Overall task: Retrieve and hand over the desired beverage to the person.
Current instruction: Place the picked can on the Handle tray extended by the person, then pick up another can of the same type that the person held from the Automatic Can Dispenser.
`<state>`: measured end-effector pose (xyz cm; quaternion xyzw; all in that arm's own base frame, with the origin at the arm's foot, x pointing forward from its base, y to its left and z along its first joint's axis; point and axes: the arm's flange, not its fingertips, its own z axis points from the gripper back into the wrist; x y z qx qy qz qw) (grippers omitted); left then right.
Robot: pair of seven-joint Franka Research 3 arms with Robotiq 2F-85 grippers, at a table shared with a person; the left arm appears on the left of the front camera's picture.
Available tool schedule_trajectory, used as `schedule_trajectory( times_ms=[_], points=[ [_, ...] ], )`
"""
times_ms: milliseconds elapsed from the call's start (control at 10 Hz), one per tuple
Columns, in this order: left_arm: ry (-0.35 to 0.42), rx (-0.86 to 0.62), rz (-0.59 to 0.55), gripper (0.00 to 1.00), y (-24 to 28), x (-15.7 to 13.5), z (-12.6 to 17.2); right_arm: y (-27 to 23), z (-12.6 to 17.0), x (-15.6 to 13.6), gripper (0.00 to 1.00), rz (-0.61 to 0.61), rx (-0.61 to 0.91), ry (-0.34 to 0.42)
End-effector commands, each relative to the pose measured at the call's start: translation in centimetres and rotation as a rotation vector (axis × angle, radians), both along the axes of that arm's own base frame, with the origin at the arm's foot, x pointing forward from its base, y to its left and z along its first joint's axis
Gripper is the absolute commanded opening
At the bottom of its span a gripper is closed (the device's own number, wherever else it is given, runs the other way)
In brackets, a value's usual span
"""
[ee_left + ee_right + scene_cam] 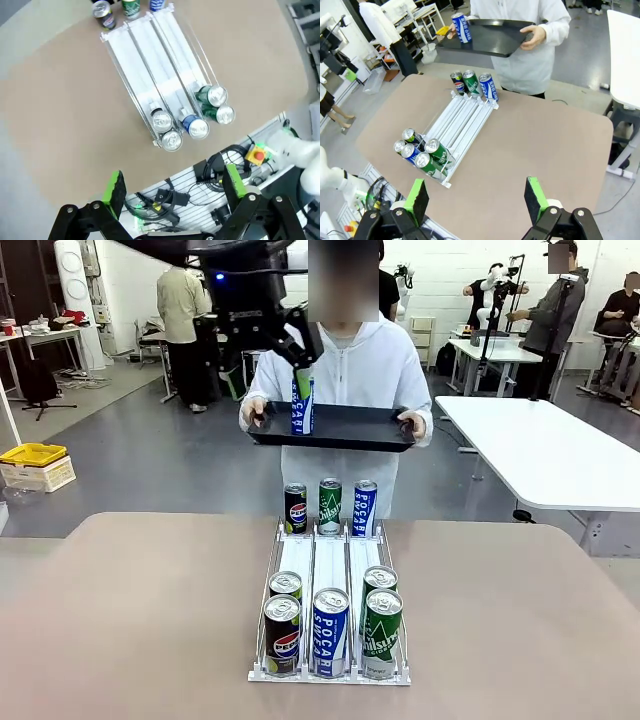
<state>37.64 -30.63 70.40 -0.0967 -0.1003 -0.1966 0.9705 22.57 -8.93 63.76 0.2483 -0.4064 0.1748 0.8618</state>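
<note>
Blue can (302,405) stands on the tray (350,430) held by the person (350,370); left gripper (174,176) and right gripper (476,192) both spread wide and empty, so handover looks complete.

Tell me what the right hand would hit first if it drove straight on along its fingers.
Most likely the bare table top beside the can rack: in the right wrist view the open right hand points down at that patch, with nothing in between. Depth is hard to judge.
</note>
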Motion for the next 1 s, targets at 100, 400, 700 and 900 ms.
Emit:
schedule_trajectory(
  times_ms=[100, 400, 700, 900],
  points=[
    [0.010, -0.078, -0.087, 1.00, 4.2, -2.3, -3.0, 0.0, 0.0, 0.1, 1.00, -0.001, 0.003, 0.002],
    [0.049, -0.106, -0.034, 1.00, 5.4, -1.1, -3.4, 0.0, 0.0, 0.1, 1.00, -0.001, 0.003, 0.002],
    [0.028, -0.065, -0.066, 1.00, 4.6, -1.7, -2.7, 0.0, 0.0, 0.1, 1.00, -0.001, 0.003, 0.002],
    [0.028, -0.065, -0.066, 1.00, 4.6, -1.7, -2.7, 0.0, 0.0, 0.1, 1.00, -0.001, 0.003, 0.002]
  ],
)
